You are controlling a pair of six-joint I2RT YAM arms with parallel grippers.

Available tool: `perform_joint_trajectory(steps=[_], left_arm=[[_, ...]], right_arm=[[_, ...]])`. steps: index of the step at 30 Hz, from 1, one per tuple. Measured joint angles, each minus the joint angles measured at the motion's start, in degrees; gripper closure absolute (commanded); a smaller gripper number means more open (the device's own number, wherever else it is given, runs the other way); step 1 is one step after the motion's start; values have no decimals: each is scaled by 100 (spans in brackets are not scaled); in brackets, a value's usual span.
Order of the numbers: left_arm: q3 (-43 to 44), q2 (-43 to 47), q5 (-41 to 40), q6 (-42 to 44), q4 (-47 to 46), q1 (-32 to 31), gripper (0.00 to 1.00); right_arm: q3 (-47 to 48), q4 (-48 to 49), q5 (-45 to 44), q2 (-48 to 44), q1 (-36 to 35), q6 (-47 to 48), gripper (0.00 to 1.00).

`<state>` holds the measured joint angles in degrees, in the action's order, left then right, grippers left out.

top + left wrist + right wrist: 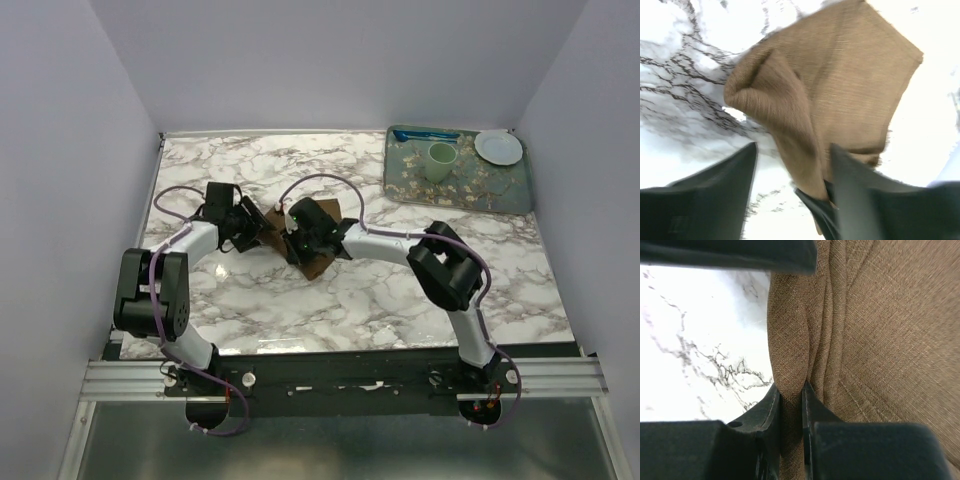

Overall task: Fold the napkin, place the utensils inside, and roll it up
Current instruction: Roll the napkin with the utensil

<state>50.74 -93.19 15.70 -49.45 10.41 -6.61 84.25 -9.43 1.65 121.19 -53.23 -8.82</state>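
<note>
Plain pale walls (330, 60) close in a desk (400, 290) of glossy white marble, veined all over in grey and black. At the far right corner lies a rectangular teal tray (500, 190) with a faded blossom pattern. It carries a smooth pale green cup (441, 160), a small round white plate (498, 147) and a bright blue utensil (425, 134) along its far rim.

The napkin (318, 260) sits left of the middle of the desk, between the two arms. It is a soft brown cloth with a coarse, linen-like weave, bunched and partly lifted rather than flat. In the left wrist view it shows as a rough sheet with one squared corner and a plump rounded fold curling over on the near side.

The left tool (245, 225) has its dark, matte fingers (715, 195) well apart. A narrow tail of cloth hangs down into the gap, close against the inner face of one finger, and the other finger is clear of it.

The right tool (790, 390) is clamped on the napkin. Its two black fingertips (771, 407) pinch a thick vertical pleat made of several layers, and the fabric spreads out to the right in long soft ridges. Bare marble shows to the left of that pleat.
</note>
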Motion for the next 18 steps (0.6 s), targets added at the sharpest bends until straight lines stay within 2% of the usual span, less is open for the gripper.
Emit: perform_joint_trajectory(steps=[1,2,6,12,13,15,16,18], left_arm=[[0,111,20,31,-7,22,15],[-2,212,37,46,-9,42,14],[-90,662,92,81,-109,61,16],[-446,874,319,11,-393,46,38],[-520,872,365,-35,-433,31,46],[-629,866,472,-122,-527,-33,53],[-651,848,514,-164,-575,-79,60],[-656,782,612,-247,-739,-168,63]], right_arm=[[0,0,208,0,76,-72,99],[0,0,577,2,216,-173,99],[9,11,1845,87,688,-599,99],[210,103,3392,527,1198,-1167,99],[260,107,3569,599,1250,-1237,99],[356,157,4009,778,1368,-1419,99],[380,175,4124,820,1399,-1473,99],[407,227,4350,907,1458,-1585,99]])
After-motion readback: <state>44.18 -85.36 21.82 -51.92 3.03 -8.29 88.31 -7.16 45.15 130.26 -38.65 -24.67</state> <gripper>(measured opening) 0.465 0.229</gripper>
